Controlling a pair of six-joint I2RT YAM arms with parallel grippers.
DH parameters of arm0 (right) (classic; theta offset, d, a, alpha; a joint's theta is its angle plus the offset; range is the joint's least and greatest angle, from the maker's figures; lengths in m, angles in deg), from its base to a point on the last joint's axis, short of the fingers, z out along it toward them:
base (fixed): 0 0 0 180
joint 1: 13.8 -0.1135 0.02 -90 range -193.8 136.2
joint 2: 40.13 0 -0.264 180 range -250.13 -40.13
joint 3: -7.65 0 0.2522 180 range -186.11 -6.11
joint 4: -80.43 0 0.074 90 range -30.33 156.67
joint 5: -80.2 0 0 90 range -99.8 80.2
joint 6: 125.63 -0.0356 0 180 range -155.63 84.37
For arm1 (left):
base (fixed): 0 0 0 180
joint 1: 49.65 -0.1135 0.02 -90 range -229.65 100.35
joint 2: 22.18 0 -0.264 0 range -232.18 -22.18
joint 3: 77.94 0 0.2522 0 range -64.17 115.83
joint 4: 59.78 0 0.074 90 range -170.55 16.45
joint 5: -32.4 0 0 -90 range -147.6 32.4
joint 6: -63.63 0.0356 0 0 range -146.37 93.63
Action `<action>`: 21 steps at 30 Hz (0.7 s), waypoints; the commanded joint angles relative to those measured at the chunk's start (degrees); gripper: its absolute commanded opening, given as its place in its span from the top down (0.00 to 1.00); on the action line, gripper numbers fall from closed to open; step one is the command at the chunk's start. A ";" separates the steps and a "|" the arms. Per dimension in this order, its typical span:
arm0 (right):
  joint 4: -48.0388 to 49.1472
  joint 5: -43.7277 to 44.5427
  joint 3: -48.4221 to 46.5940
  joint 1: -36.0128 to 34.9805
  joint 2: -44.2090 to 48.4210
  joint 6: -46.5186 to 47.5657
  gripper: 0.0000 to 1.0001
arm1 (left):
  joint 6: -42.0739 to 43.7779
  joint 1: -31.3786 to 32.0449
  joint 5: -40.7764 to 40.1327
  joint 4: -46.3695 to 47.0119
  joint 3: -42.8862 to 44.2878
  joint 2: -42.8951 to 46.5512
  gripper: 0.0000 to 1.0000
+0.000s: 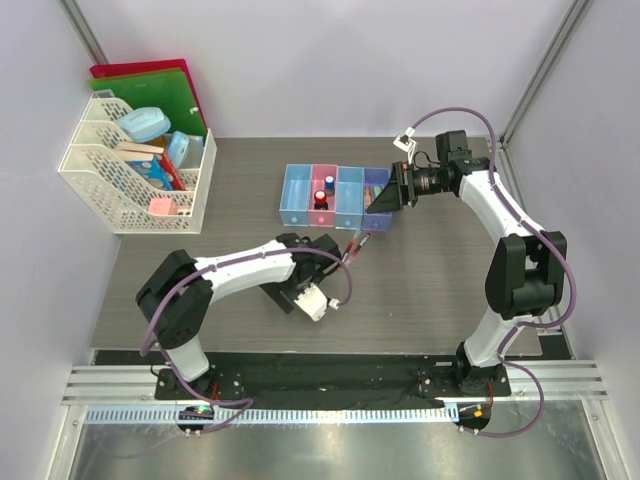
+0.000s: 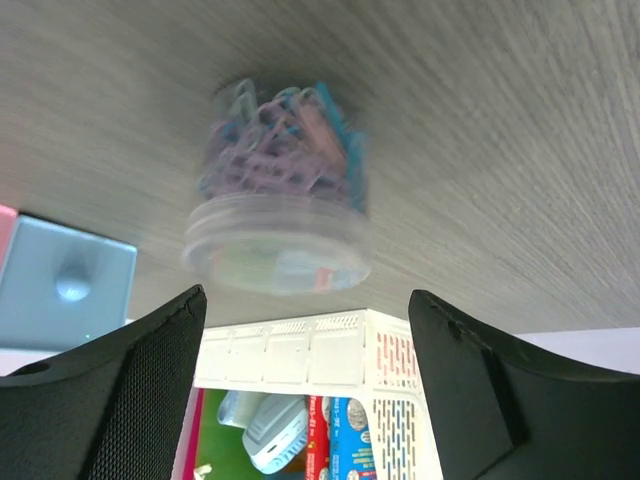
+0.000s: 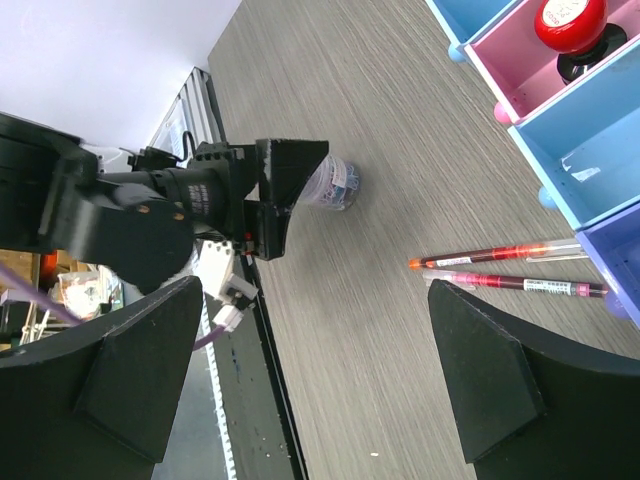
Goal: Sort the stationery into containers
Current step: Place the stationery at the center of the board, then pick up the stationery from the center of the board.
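Observation:
A clear jar of pastel paper clips (image 2: 280, 190) lies on the grey table just past my left gripper (image 2: 305, 300), whose jaws stand wide apart without touching it. The jar (image 3: 335, 185) also shows in the right wrist view, at the left fingers (image 3: 290, 175). Two thin red-and-black pens (image 3: 500, 255) lie side by side near the containers (image 1: 335, 195), a row of light blue, pink, light blue and purple bins. A red-topped stamp (image 3: 570, 20) stands in the pink bin. My right gripper (image 1: 383, 197) hovers open over the purple bin, holding nothing.
A white lattice rack (image 1: 135, 175) with boxes and folders stands at the back left. The left arm (image 1: 240, 265) stretches across the table's middle towards the pens (image 1: 357, 245). The table's front edge and black rail (image 3: 255, 380) run below.

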State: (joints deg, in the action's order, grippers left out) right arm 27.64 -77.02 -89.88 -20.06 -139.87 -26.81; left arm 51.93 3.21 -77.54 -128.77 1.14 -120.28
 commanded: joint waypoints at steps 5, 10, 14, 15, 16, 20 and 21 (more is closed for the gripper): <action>1.50 -1.42 -0.70 0.28 3.50 -0.56 0.01 | -10.62 -6.09 14.30 -7.96 18.34 3.44 0.17; 1.58 -1.60 -0.70 0.28 4.12 -0.73 0.00 | -17.65 -9.87 30.11 -6.39 16.34 6.78 0.10; 1.67 -1.25 -0.26 0.29 5.26 -0.65 0.00 | -22.92 -13.04 38.82 -3.76 13.09 5.74 0.07; 1.67 -1.33 -0.17 0.29 5.44 -0.56 0.00 | -23.63 -13.83 40.41 -3.41 12.73 5.21 0.05; 1.67 -1.25 0.09 0.29 5.70 -0.38 0.00 | -25.11 -15.40 43.21 -2.79 12.38 4.60 0.04; 1.67 -0.19 0.36 0.46 6.32 -0.38 0.00 | -27.68 -18.40 46.83 0.54 10.54 2.75 0.00; 1.67 -0.02 0.45 0.37 6.49 -0.47 0.00 | -28.03 -18.67 47.10 0.73 10.27 2.48 0.00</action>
State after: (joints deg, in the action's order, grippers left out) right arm 27.84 -76.97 -89.66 -19.97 -136.57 -26.99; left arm 28.63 -13.20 -38.50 -131.67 12.44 -116.52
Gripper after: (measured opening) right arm 0.996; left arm 0.990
